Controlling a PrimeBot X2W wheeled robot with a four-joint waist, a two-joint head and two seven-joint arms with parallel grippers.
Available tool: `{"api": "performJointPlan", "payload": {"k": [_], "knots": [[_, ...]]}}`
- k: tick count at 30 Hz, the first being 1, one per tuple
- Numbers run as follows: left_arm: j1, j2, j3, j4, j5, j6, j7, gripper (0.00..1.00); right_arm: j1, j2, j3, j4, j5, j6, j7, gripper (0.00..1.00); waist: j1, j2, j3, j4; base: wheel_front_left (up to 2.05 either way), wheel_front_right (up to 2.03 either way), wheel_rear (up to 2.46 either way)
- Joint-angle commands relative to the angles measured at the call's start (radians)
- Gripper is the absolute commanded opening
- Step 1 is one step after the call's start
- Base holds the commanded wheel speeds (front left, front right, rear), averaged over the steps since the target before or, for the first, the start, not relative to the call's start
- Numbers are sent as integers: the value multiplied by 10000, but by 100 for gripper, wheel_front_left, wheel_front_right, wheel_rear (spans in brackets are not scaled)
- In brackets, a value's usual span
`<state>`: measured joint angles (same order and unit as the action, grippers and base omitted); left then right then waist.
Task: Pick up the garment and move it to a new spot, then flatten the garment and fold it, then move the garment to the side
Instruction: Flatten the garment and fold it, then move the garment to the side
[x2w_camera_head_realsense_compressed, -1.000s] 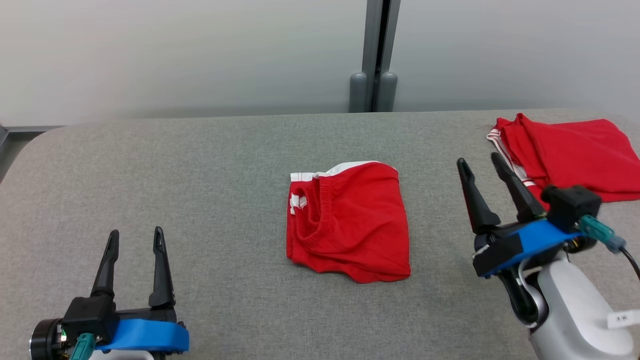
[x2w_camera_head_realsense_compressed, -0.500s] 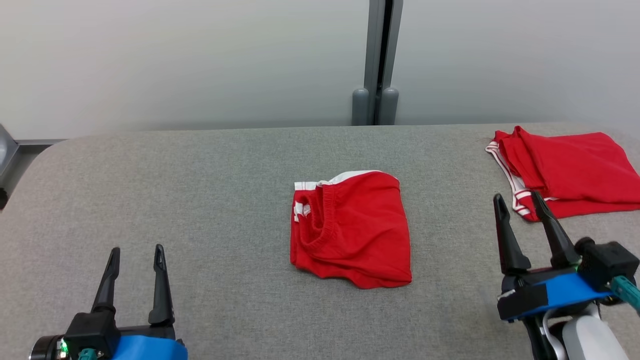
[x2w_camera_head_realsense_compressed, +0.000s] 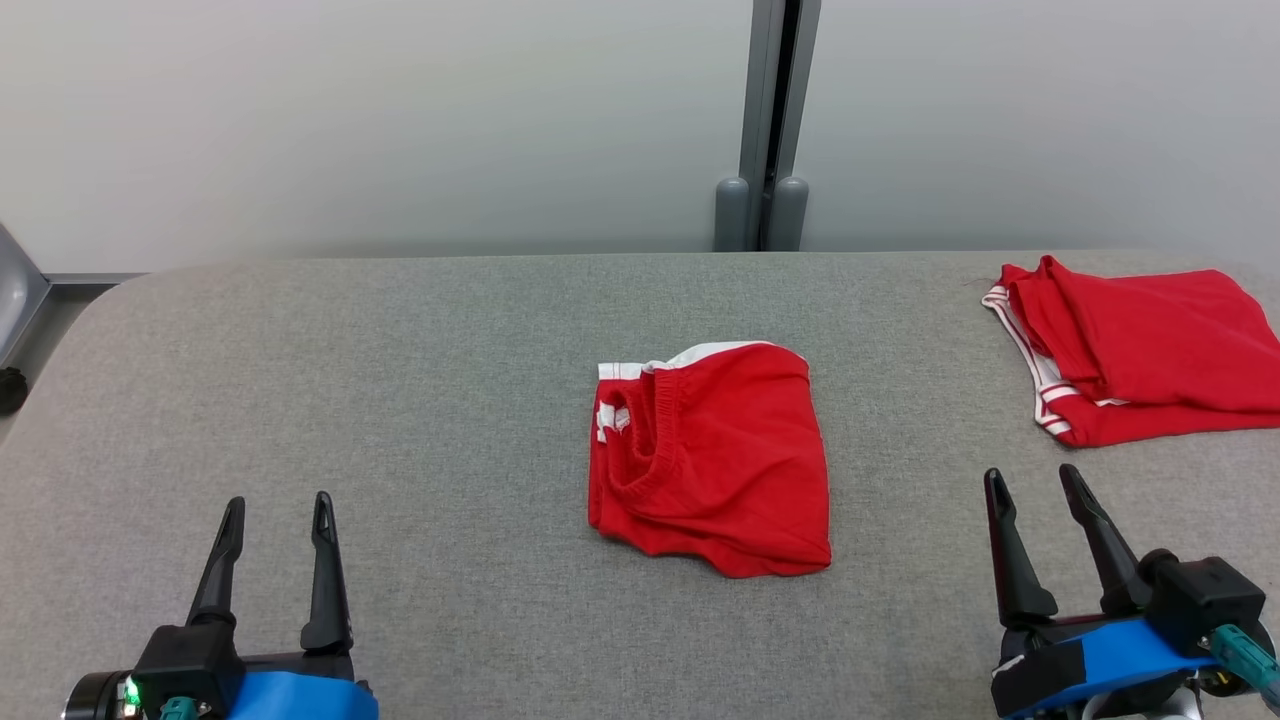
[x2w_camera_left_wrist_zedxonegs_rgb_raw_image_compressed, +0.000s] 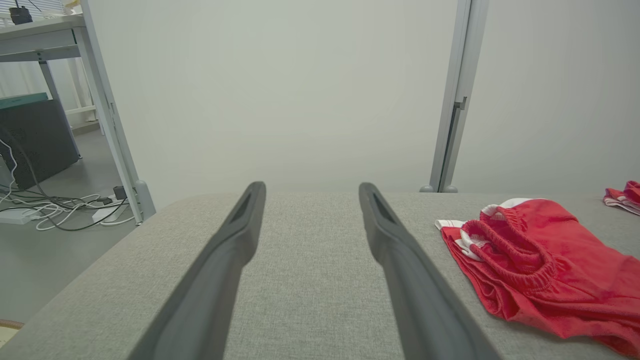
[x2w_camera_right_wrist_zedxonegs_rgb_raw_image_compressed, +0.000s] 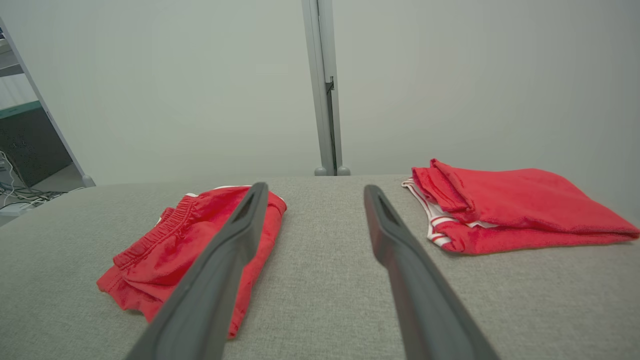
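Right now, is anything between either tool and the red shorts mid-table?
Nothing visible. Bare grey table lies between the left tool and the shorts, and likewise for the right tool. The folded red garment sits farther back on the right, off both paths.

Grey fabric-covered table (x2w_camera_head_realsense_compressed: 380, 380), woven texture, rounded far-L corner, far edge close to a pale wall. Two items lie directly on it, well apart. Approx. centre: red shorts (x2w_camera_head_realsense_compressed: 730, 470), loosely bunched, elastic waistband opening twd the L, white trim along the far-L edge, hem side a bit rumpled nearest the robot. Far R, near the back edge: folded red garment (x2w_camera_head_realsense_compressed: 1150, 340), layers stacked flat, red-&-white striped trim showing on its L side.
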<state>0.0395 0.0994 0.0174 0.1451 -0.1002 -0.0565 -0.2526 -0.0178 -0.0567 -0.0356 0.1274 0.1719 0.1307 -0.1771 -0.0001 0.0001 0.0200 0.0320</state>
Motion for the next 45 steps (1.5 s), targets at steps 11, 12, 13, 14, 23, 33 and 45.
{"api": "performJointPlan", "payload": {"k": [11,12,13,14,23,33,45], "knots": [[-52,129,-114,105,-135,105,1,100,75,64,27,-10,18,1,155,100,1,-1,60,-1,0,0,0],[-66,128,-125,115,-128,115,8,100,56,64,26,5,43,1,175,100,1,-1,67,4,0,0,0],[-87,131,-134,122,-127,113,14,100,36,64,17,22,60,1,190,100,1,-1,74,11,0,0,0],[-108,134,-139,127,-134,124,16,100,13,64,8,61,66,1,241,100,1,-1,85,16,0,0,0],[-359,119,-262,160,-224,133,-18,100,-1191,64,261,217,-125,1,514,100,1,-1,343,212,0,0,0],[-810,8,-469,281,-313,178,-74,100,-3329,-93,617,1337,-463,1,1136,100,1,-1,874,707,0,0,0],[-1582,-207,-746,531,-429,174,-125,100,-4694,-224,418,4180,-317,1,2099,100,1,-1,1629,1423,0,0,0]]}}
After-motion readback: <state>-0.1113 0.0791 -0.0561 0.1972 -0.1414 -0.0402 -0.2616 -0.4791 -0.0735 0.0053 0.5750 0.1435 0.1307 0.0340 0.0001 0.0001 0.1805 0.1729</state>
